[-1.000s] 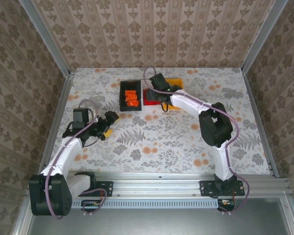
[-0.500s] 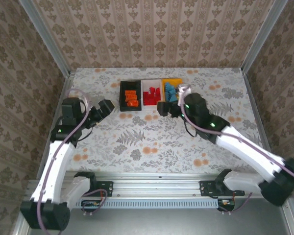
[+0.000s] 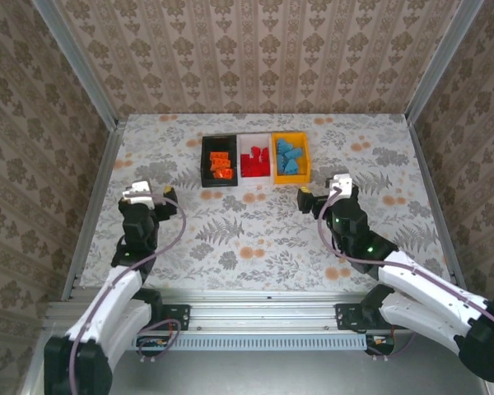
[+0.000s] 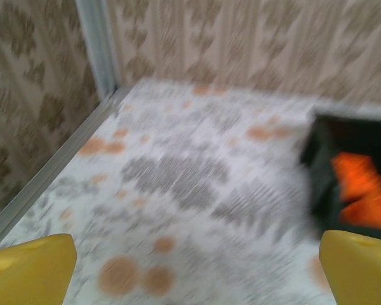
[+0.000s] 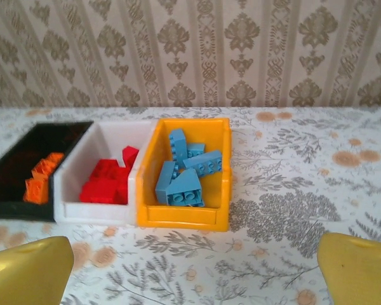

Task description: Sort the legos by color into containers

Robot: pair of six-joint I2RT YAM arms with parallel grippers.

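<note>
1. At the far side of the desk (image 3: 255, 239) stand three bins in a touching row, with two hands well short of them.
2. The left hand (image 4: 193, 267) is spread wide, holding and touching nothing. The right hand (image 5: 193, 270) is just as wide and empty.
3. The black bin (image 5: 6, 206) holds about four orange bricks (image 5: 41, 178). The white bin (image 5: 95, 213) holds red bricks (image 5: 105, 184), heaped too close to count. The yellow bin (image 5: 178, 216) holds roughly six blue bricks (image 5: 184, 178).
</note>
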